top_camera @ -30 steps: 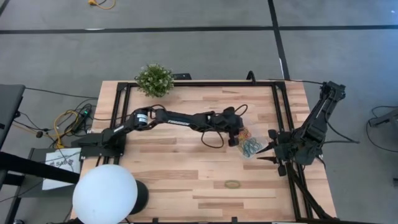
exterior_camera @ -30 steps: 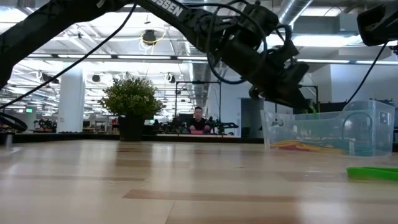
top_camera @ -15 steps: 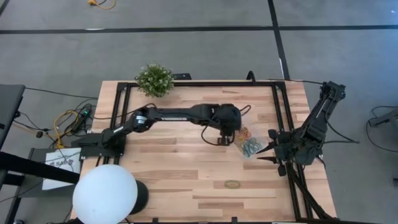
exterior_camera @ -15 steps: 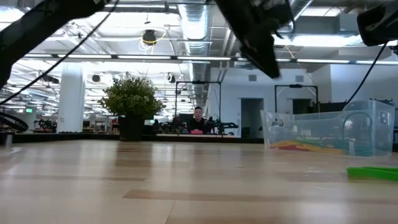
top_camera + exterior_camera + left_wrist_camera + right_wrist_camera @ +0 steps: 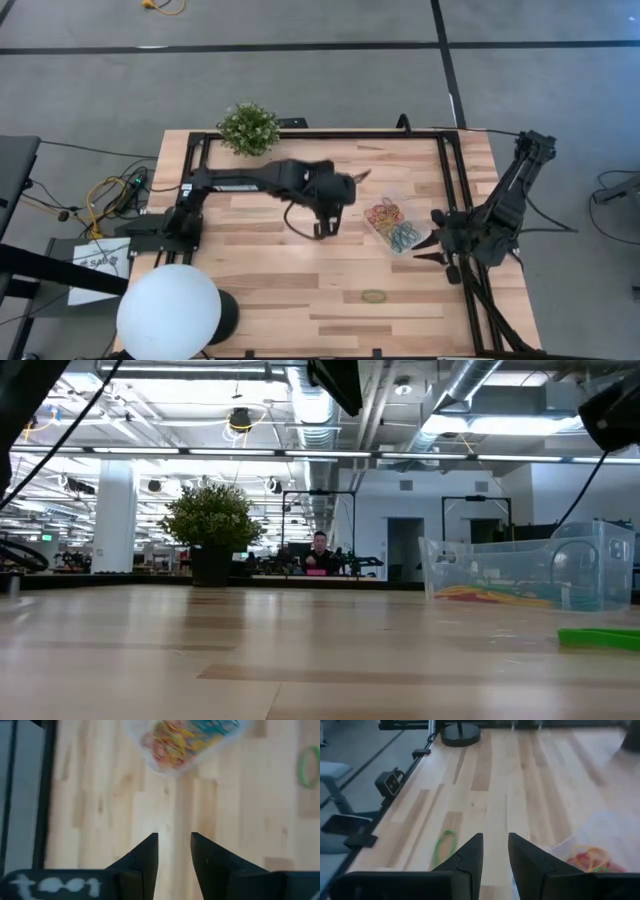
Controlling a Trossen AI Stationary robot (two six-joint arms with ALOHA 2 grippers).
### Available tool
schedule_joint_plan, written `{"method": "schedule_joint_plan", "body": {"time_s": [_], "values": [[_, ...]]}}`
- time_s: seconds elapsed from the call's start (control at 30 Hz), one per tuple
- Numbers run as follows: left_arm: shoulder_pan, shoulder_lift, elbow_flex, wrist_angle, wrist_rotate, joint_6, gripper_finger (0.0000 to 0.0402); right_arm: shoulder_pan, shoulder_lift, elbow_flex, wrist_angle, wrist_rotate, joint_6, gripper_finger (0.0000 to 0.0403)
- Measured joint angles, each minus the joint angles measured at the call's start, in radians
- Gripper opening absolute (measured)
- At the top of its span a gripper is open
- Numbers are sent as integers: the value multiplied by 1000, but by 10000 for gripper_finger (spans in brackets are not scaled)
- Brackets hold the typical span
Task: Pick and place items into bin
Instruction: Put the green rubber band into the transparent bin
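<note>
bin: clear, shallow plastic container with rounded corners, on the table toward its right edge, about midway between the far and near edges. in the low view it stands upright on the wood with its clear walls showing; in the left wrist view it is blurred.

items in the bin: a heap of thin rubber-band loops, red, yellow and orange toward the far side, blue and green toward the near side. seen through the wall in the low view as a flat layer of colour; seen in the right wrist view as red and yellow loops.

item outside the bin: one green loop, lying flat on the table near the near edge, well apart from the bin. also in the low view, left wrist view and right wrist view.

left gripper: above the middle of the table, beside the bin but apart from it. fingers slightly parted, a narrow gap between them; nothing held, nothing touched.

right gripper: at the table's right edge, just near of the bin. fingers slightly parted, narrow gap; nothing held.

other: potted plant at the far left part of the table; white globe at the near left corner; a person in the room beyond, far off.
</note>
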Motion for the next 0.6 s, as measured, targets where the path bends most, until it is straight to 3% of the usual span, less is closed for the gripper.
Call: {"method": "schedule_joint_plan", "body": {"time_s": [0.17, 0.33, 0.43, 0.53, 0.6], "values": [[-90, -4, -59, 9, -28, -34, 105, -1, 84, 0, 10, -30, 59, 85], [-170, -17, -160, -114, -225, -63, 105, -50, 222, 0, 163, -90, 52, 85], [-194, -23, -226, -265, -239, -180, 105, -113, 323, 18, 249, -200, -9, 85], [-223, -54, -324, -247, -272, -215, 105, -175, 425, 64, 274, -251, -24, 85], [-245, -94, -403, -207, -246, -154, 105, -213, 493, 101, 272, -285, -28, 85]]}}
